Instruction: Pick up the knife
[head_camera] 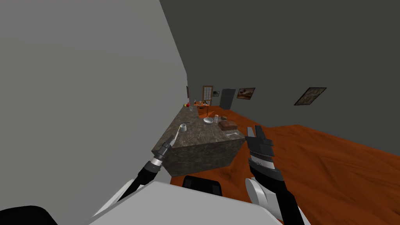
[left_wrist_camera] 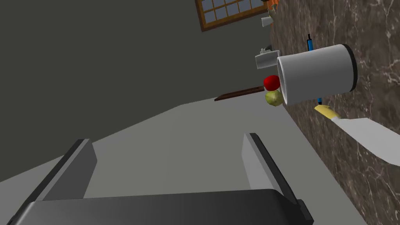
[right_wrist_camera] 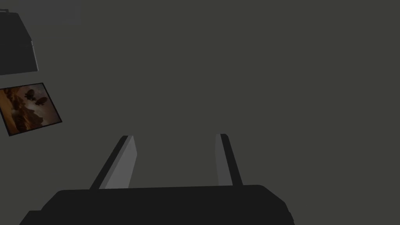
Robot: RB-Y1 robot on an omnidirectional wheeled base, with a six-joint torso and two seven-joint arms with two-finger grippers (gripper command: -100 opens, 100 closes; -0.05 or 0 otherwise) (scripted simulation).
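Observation:
The knife (left_wrist_camera: 363, 134) has a yellow handle and a broad pale grey blade, and it lies flat on the dark marbled counter (left_wrist_camera: 371, 31) beside a white mug (left_wrist_camera: 316, 74). In the head view the knife (head_camera: 176, 133) rests near the counter's near left corner, just beyond my left gripper (head_camera: 171, 139). My left gripper (left_wrist_camera: 168, 152) is open over the counter's edge next to the grey wall, with the knife off to one side and nothing between the fingers. My right gripper (head_camera: 256, 133) is raised beside the counter's near right corner, and its fingers (right_wrist_camera: 125, 160) stand open.
A blue pen (left_wrist_camera: 310, 42) lies behind the mug, and a red fruit (left_wrist_camera: 272, 82) and a yellow-green one (left_wrist_camera: 274, 98) sit farther along. A bowl (head_camera: 208, 120), a brown box (head_camera: 227, 125) and small items stand on the counter (head_camera: 203, 146). The grey wall (head_camera: 78, 117) hugs its left side.

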